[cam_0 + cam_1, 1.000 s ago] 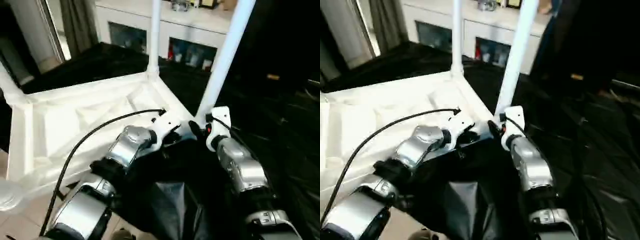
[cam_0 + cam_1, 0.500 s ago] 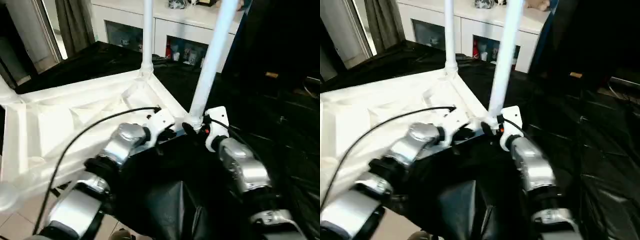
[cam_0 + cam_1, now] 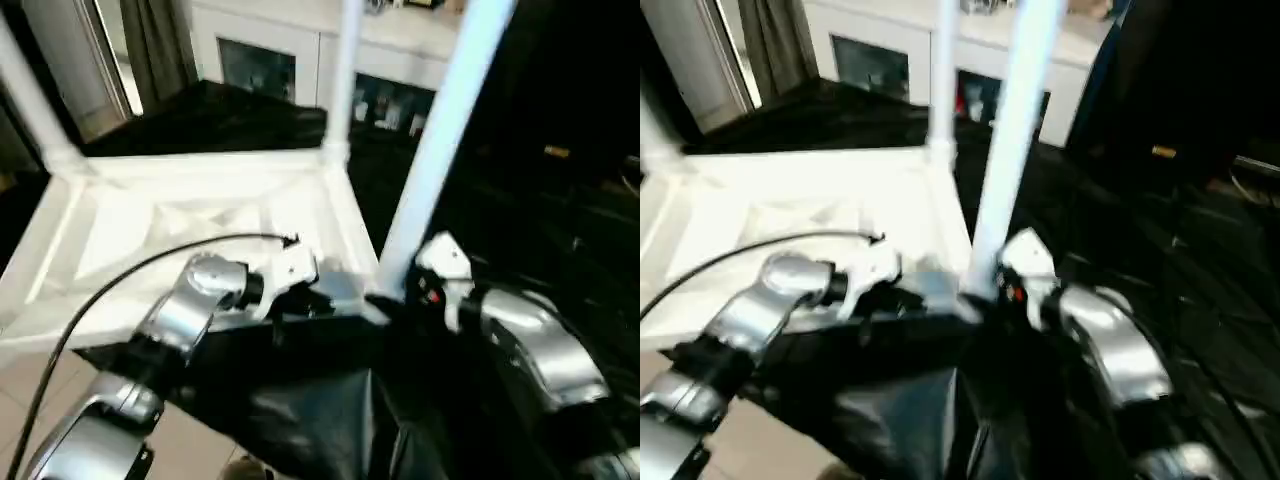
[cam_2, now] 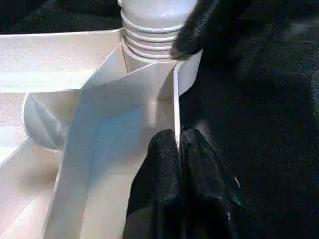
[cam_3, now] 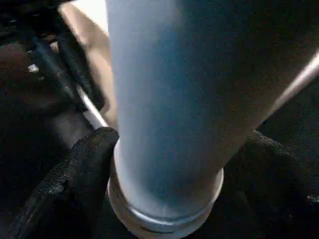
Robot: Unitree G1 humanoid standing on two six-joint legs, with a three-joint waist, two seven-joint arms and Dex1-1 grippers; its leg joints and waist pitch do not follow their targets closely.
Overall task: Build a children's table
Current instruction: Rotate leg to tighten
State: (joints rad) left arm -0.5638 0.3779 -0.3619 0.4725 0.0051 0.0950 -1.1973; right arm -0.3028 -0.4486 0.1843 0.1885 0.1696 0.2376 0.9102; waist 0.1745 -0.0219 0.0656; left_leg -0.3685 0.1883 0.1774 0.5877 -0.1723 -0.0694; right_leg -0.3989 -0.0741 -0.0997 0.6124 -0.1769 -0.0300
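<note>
The white tabletop (image 3: 190, 225) lies upside down, its ribbed underside facing up, on a black sheet (image 3: 560, 230) that covers a work table. Three white legs stand in its corner sockets: one at the far left corner (image 3: 30, 95), one at the far right corner (image 3: 342, 75), and the near right leg (image 3: 440, 140), which rises at a slant just in front of the robot.

The left gripper (image 4: 178, 149) has its two black fingers pressed together on the thin white rim of the tabletop, close beside the near right socket (image 4: 154, 50).

The right gripper (image 5: 169, 164) has its fingers apart, one on each side of the flared lower end of the near right leg; the fingers (image 5: 82, 169) do not grip the leg.

A white cabinet (image 3: 300, 50) with glass doors stands at the far side.
</note>
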